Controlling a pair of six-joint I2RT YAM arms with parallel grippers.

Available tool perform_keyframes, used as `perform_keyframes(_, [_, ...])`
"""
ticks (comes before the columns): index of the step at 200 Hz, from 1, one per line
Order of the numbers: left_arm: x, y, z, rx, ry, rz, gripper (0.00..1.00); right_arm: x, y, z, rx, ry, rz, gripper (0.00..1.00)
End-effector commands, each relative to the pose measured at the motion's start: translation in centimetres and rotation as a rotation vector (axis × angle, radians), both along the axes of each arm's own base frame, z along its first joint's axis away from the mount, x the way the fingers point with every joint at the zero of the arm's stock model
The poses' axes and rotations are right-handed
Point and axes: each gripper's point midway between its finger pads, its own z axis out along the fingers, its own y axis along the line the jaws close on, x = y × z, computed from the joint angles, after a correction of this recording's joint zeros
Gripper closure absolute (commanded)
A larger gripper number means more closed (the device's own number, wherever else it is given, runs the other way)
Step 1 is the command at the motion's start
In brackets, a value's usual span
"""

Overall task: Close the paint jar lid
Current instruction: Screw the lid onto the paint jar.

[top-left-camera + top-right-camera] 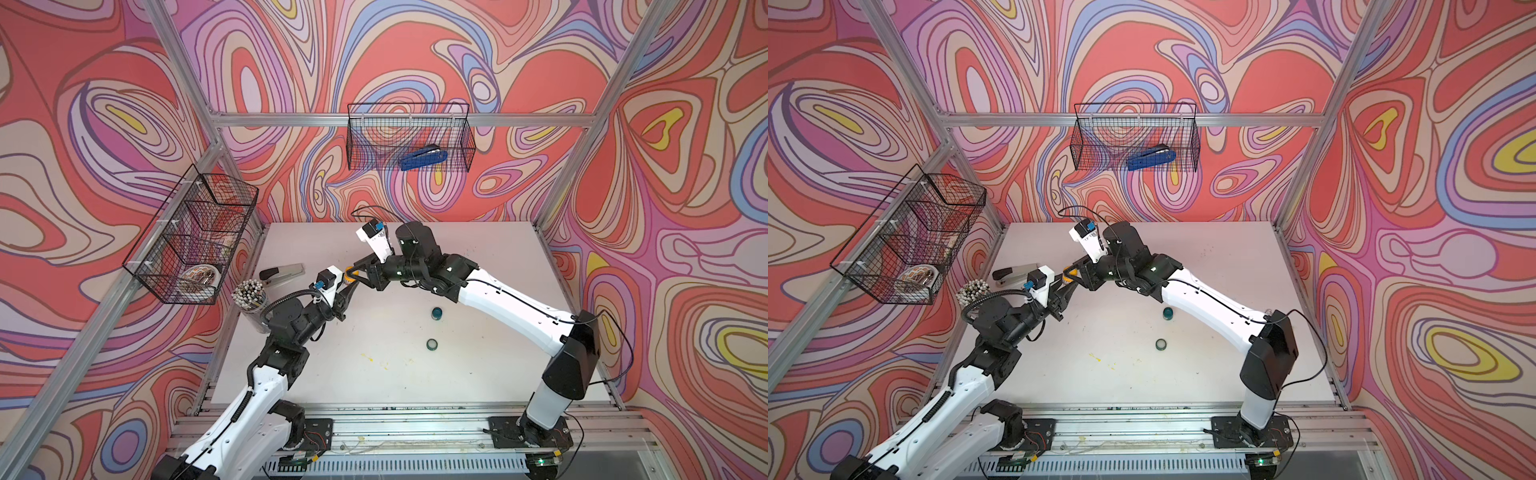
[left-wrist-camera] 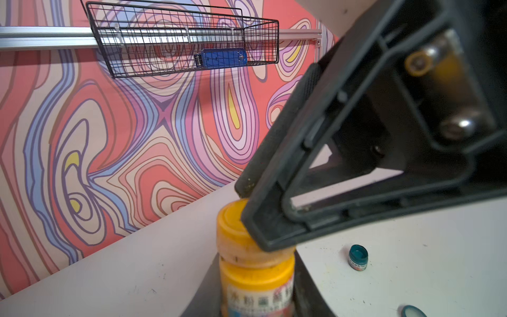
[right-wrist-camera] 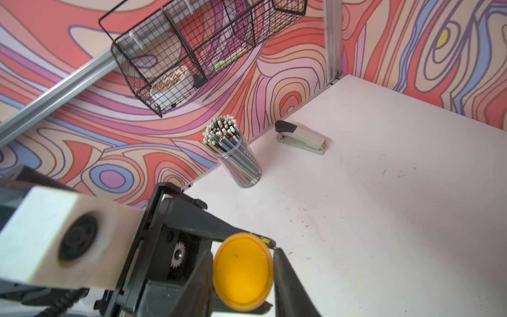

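My left pincer [image 1: 348, 287] is clamped on the jar [image 2: 256, 282], right pincer [image 3: 242, 274] on the lid [image 2: 233, 222]. Mid-screwing, I reckon; next needs a firm twist.

Overhead pair, close wrist views

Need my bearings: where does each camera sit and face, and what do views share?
Top views: high at the front, facing down toward the back wall; both arms show, left gripper and right gripper meeting at the yellow jar.
Left wrist: on the left arm, facing the back basket past the jar; the right gripper's finger on the yellow lid.
Right wrist: on the right arm, facing down at the lid, pencil cup and grey stapler beyond; own fingers flank the lid.
Shared: both wrist views show the lid.
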Motion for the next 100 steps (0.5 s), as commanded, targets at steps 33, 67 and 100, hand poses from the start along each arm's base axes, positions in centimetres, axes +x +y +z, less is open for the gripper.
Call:
perform_keyframes(33, [-0.8,2.7,12.3,-0.131,-0.418,0.146,0.75,-4.1,1.9,-9.2,-0.164,0.33,-0.134,0.73])
perform_keyframes(67, [-0.2,3.4,12.5,-0.127,-0.434,0.196,0.75,-5.1,3.3,-10.0,-0.171,0.331,-0.14,0.73])
perform_keyframes(100, [-0.2,3.3,12.5,-0.112,-0.439,0.199,0.75,-5.3,3.4,-10.9,-0.21,0.327,-0.123,0.73])
